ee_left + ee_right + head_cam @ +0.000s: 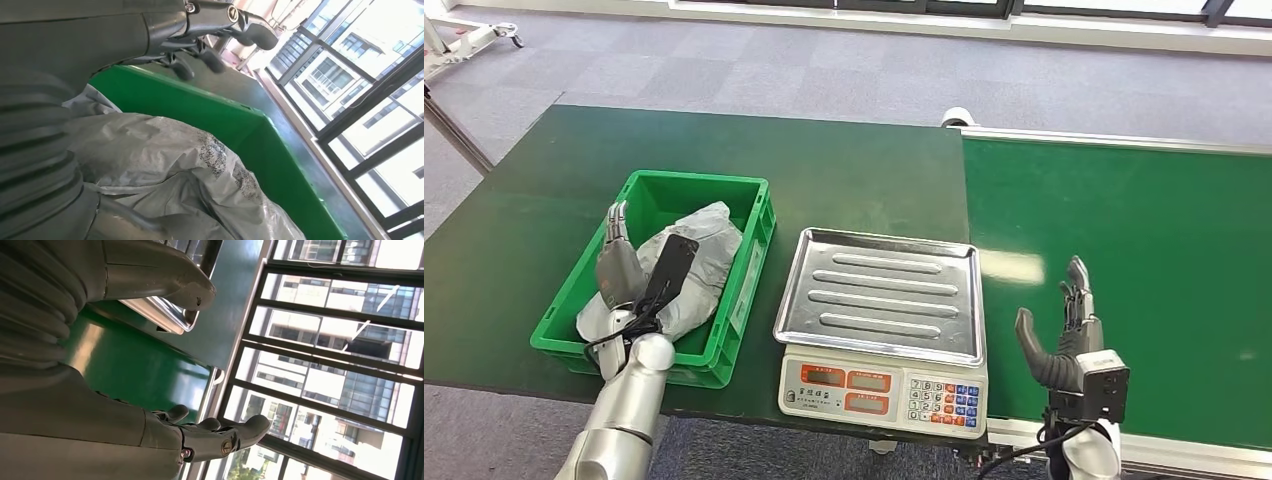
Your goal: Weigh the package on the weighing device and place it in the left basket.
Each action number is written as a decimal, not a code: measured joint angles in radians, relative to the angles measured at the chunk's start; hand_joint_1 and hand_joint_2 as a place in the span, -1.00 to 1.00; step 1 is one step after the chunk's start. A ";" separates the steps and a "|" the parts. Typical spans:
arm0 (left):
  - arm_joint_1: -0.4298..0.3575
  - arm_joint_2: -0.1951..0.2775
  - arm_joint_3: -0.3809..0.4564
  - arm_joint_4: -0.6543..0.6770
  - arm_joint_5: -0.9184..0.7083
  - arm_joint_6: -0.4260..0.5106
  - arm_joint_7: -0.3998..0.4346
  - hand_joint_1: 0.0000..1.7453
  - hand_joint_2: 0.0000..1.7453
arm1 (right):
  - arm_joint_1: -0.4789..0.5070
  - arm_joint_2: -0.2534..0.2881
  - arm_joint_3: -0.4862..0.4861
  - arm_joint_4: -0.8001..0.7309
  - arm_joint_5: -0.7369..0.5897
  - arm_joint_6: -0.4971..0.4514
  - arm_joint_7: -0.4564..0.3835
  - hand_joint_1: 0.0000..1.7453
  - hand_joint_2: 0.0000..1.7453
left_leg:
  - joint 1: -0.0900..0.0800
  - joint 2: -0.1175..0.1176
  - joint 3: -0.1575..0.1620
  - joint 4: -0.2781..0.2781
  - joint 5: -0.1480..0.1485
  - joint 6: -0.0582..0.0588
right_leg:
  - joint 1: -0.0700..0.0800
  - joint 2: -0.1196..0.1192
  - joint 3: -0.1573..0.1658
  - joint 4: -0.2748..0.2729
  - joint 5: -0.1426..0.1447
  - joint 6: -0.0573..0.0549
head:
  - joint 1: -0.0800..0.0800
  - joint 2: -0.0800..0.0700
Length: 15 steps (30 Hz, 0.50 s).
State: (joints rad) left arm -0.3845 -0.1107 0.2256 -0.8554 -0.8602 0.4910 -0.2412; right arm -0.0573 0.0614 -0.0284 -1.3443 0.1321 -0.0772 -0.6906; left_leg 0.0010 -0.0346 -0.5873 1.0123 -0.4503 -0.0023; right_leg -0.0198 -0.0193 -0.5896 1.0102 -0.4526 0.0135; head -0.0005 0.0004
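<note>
The package is a soft grey plastic bag, all wrinkled, and it lies inside the green basket. It looks light and floppy, so it would likely sag and bend if lifted by one end. The plastic looks smooth and may slip. The best place to hold it is probably the thick middle, where the folds bunch up.

The left hand is above the basket, over the package. Its fingers stretch out above the bag and hold nothing.

The silver tray of the scale sits bare on the bench.

The right hand hovers over the green belt, fingers spread wide, holding nothing.
</note>
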 joint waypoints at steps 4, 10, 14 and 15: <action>0.002 0.004 -0.007 -0.005 0.012 0.001 -0.009 -1.00 1.00 | -0.002 0.000 0.001 0.006 0.002 0.000 0.000 -1.00 1.00 | -0.001 0.000 0.000 0.000 0.000 0.000 | -0.001 0.000 0.001 0.000 0.002 0.003 | 0.000 0.000; 0.028 -0.004 -0.018 -0.055 0.291 0.025 -0.267 -1.00 1.00 | -0.007 0.000 0.004 0.014 -0.001 -0.014 -0.004 -1.00 1.00 | -0.001 0.001 0.000 0.000 0.000 0.000 | -0.001 0.001 0.001 0.000 0.002 0.003 | 0.000 0.000; 0.091 -0.028 -0.056 -0.173 0.744 -0.326 -0.446 -1.00 -0.50 | -0.024 -0.001 0.010 0.027 -0.028 -0.030 -0.007 -1.00 1.00 | -0.001 0.008 -0.003 0.001 0.000 0.000 | 0.000 0.007 -0.006 0.000 0.005 0.002 | 0.000 0.000; 0.108 -0.037 -0.072 -0.212 0.822 -0.436 -0.454 -1.00 -1.00 | -0.034 -0.001 0.014 0.033 -0.033 -0.031 -0.008 -1.00 1.00 | -0.001 0.010 -0.005 0.001 0.000 0.000 | 0.000 0.010 -0.008 0.000 0.007 0.002 | 0.000 0.000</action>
State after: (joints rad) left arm -0.2760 -0.1480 0.1539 -1.0676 -0.0379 0.0545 -0.6957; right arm -0.0911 0.0601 -0.0143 -1.3109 0.0995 -0.1082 -0.6981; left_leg 0.0004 -0.0242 -0.5926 1.0130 -0.4502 -0.0024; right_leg -0.0202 -0.0097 -0.5980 1.0102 -0.4460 0.0157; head -0.0006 0.0004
